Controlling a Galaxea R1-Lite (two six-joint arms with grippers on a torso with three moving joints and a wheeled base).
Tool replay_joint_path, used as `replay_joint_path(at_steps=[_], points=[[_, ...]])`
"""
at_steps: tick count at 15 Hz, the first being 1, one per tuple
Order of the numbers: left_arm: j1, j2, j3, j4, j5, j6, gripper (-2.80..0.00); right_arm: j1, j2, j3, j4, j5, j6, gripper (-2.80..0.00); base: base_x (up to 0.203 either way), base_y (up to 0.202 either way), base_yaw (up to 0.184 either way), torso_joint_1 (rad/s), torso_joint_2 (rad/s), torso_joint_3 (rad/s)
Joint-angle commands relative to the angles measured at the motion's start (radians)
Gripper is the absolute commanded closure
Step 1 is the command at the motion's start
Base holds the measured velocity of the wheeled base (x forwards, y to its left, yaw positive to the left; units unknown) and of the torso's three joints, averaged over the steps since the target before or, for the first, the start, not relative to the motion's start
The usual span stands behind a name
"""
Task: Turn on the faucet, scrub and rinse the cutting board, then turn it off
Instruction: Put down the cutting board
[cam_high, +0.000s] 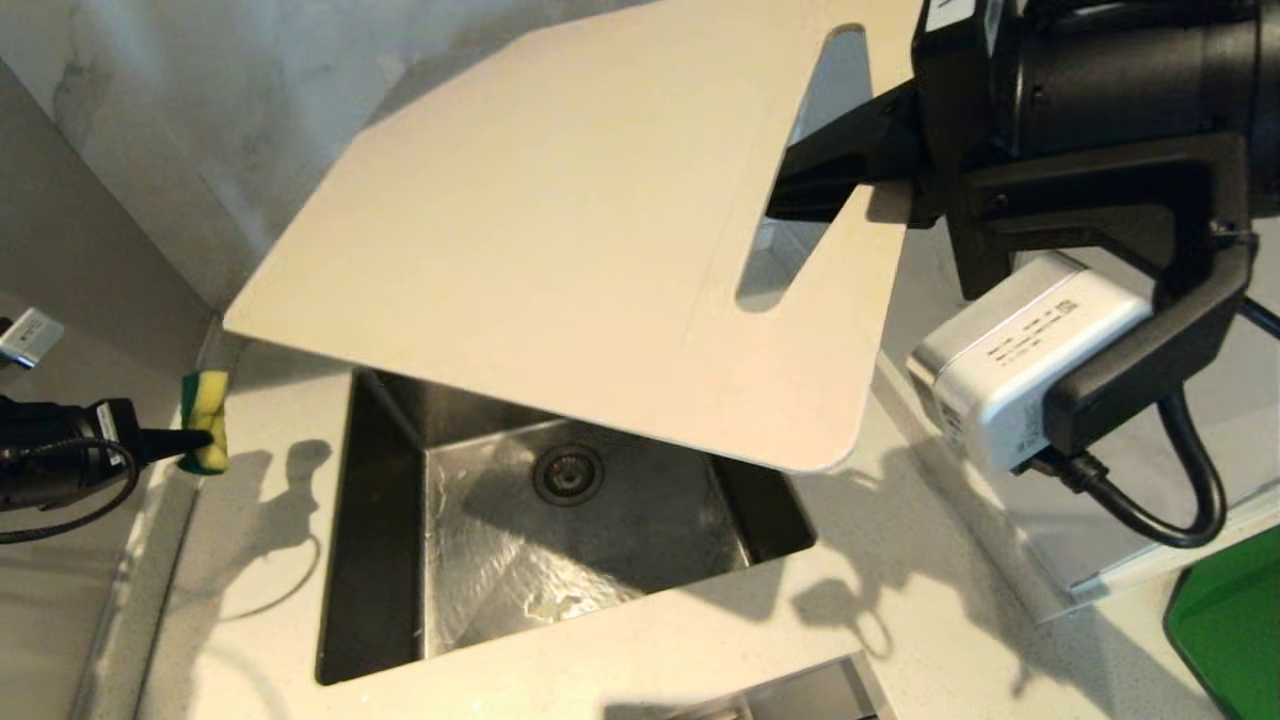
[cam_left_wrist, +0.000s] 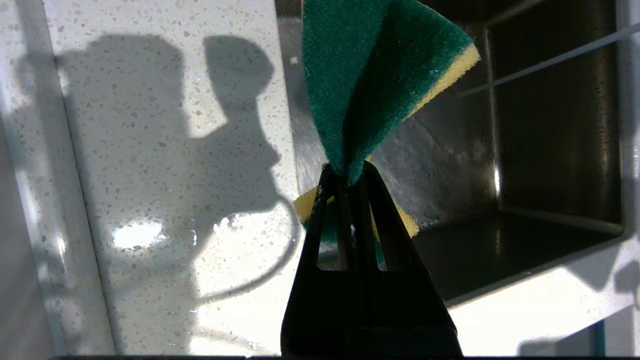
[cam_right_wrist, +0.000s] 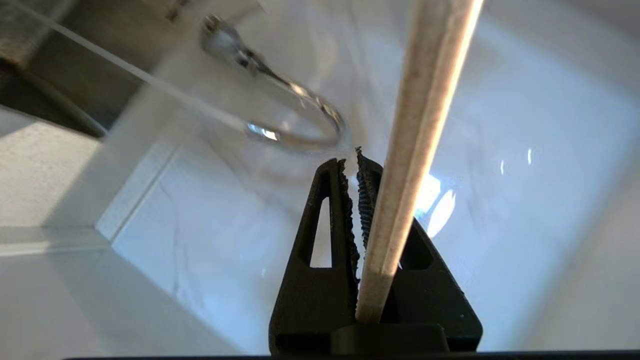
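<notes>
One cutting board (cam_high: 560, 250) clamped in right jaws; one sponge (cam_high: 205, 421) pinched in left jaws.

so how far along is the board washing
Picked up: the right gripper holds the cutting board tilted above the sink, and the left gripper pinches the sponge off to the side. Water runs from the faucet. Scrubbing, rinsing and shutting the faucet look still to come.

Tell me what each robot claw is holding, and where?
Right claw grips the pale cream plastic cutting board at its handle-slot end. Left claw pinches the green-and-yellow scrubbing sponge by its middle.
</notes>
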Motion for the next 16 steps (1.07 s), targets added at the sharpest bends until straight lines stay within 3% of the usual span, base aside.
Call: replay_joint_path(at_steps=[1, 6, 8, 10, 13, 16], points=[[-0.024, 0.022, -0.001, -0.001, 0.015, 0.002, 0.00, -0.004, -0.081, 0.113, -0.077, -0.031, 0.068, 0.00, 0.000, 0.000, 0.000, 0.000, 0.00, 0.000], [-0.069, 0.041, 0.005, -0.001, 0.050, 0.002, 0.00, -0.015, -0.225, 0.409, -0.333, -0.135, 0.226, 0.00, 0.000, 0.000, 0.000, 0.000, 0.00, 0.000], [-0.069, 0.046, 0.005, -0.001, 0.061, 0.002, 0.00, -0.017, -0.252, 0.536, -0.498, -0.165, 0.297, 0.00, 0.000, 0.000, 0.000, 0.000, 0.00, 0.000], [-0.069, 0.051, 0.017, -0.001, 0.062, 0.002, 0.00, -0.018, -0.289, 0.662, -0.619, -0.248, 0.339, 0.00, 0.000, 0.000, 0.000, 0.000, 0.00, 0.000], [-0.068, 0.054, 0.019, -0.001, 0.065, 0.001, 0.00, -0.020, -0.340, 0.833, -0.726, -0.349, 0.462, 0.00, 0.000, 0.000, 0.000, 0.000, 0.00, 0.000], [-0.068, 0.069, 0.022, -0.002, 0.071, 0.000, 0.00, -0.020, -0.354, 0.898, -0.764, -0.399, 0.494, 0.00, 0.000, 0.000, 0.000, 0.000, 0.00, 0.000]])
